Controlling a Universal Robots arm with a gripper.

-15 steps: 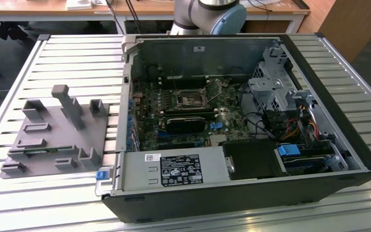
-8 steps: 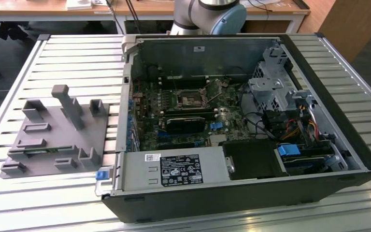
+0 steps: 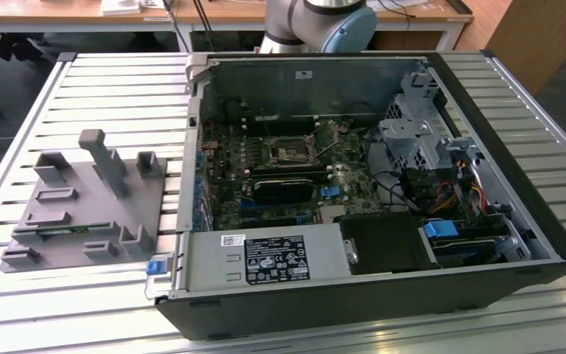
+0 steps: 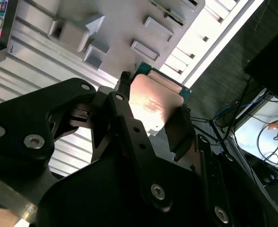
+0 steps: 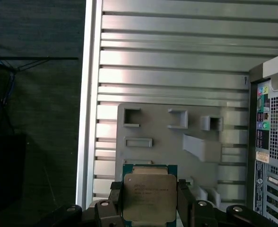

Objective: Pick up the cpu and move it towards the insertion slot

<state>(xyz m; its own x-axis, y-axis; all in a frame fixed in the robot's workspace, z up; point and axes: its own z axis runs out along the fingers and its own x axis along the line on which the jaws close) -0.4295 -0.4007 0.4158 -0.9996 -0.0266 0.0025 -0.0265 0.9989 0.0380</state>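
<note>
You had the gripper [image 5: 149, 191] clamped on the cpu [image 5: 149, 201], held above the grey fixture [image 5: 167, 151] in the first wrist view. Step 1 of 2 looked done; the insertion slot [image 3: 290, 151], inside the case [image 3: 362, 313], lay well apart.

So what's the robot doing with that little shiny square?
The robot's gripper is shut on the cpu, the little silvery chip, pinching it by two opposite edges. In both wrist views the chip is lifted off the grey plastic fixture, which lies on the slatted table. The insertion slot it is meant for sits inside the open computer case, and the chip has not reached it yet.
</note>
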